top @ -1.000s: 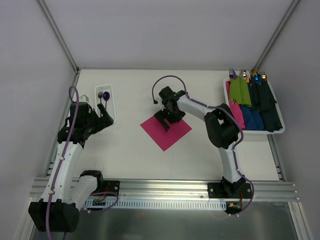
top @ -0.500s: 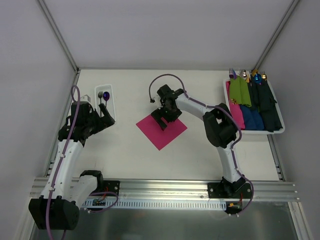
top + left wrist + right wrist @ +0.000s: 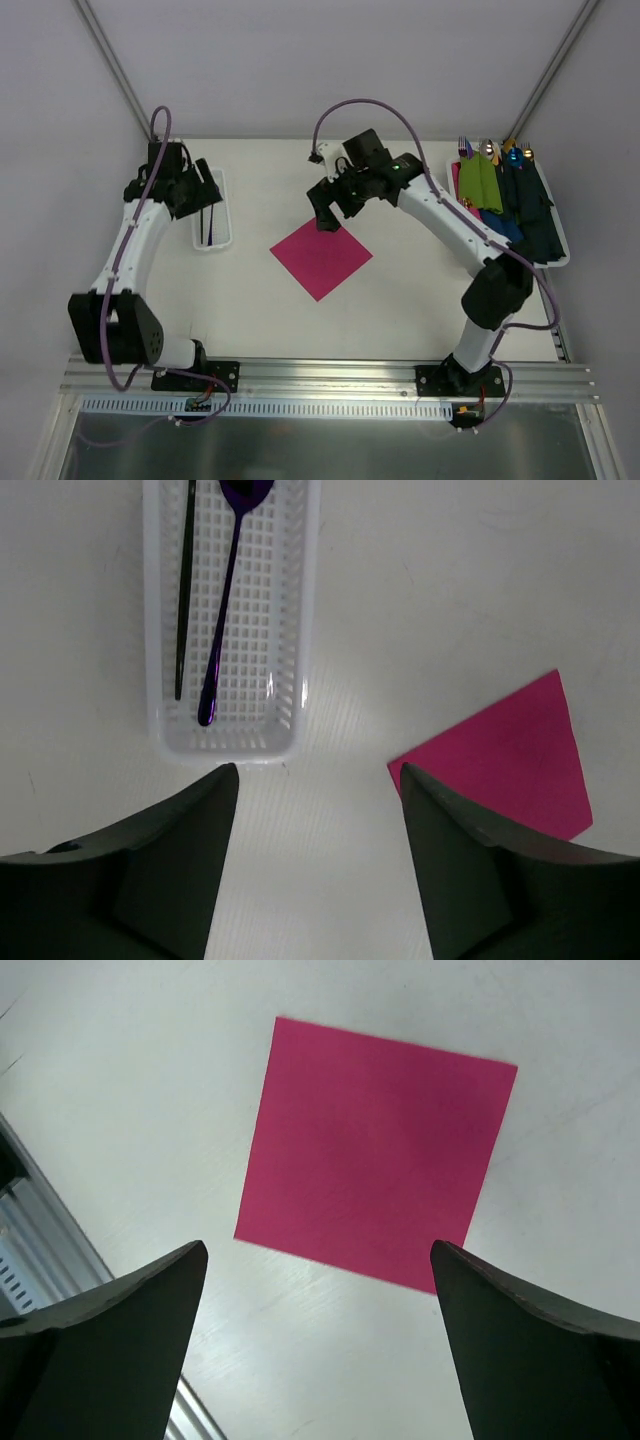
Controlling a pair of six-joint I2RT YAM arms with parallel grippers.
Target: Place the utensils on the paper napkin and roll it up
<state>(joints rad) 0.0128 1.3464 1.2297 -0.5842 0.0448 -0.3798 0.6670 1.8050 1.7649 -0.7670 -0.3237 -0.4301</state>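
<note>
The magenta paper napkin (image 3: 320, 258) lies flat on the table, bare; it also shows in the right wrist view (image 3: 375, 1155) and the left wrist view (image 3: 510, 765). The dark-purple spoon (image 3: 226, 600) and the dark fork (image 3: 185, 590) lie side by side in a white mesh basket (image 3: 300, 630) at far left (image 3: 226, 236). My left gripper (image 3: 205, 187) hovers over the basket's far end, open and empty (image 3: 318, 772). My right gripper (image 3: 326, 208) is raised above the napkin's far corner, open and empty (image 3: 318, 1248).
A white tray (image 3: 520, 264) at the right holds green, blue and navy rolled bundles with gold, silver and blue utensil tips (image 3: 495, 150). An aluminium rail (image 3: 330, 375) runs along the near table edge. Frame posts stand at the back corners.
My right gripper has lifted off the napkin and moved back and up, leaving it flat. My left arm has swung away from me, over the basket.
</note>
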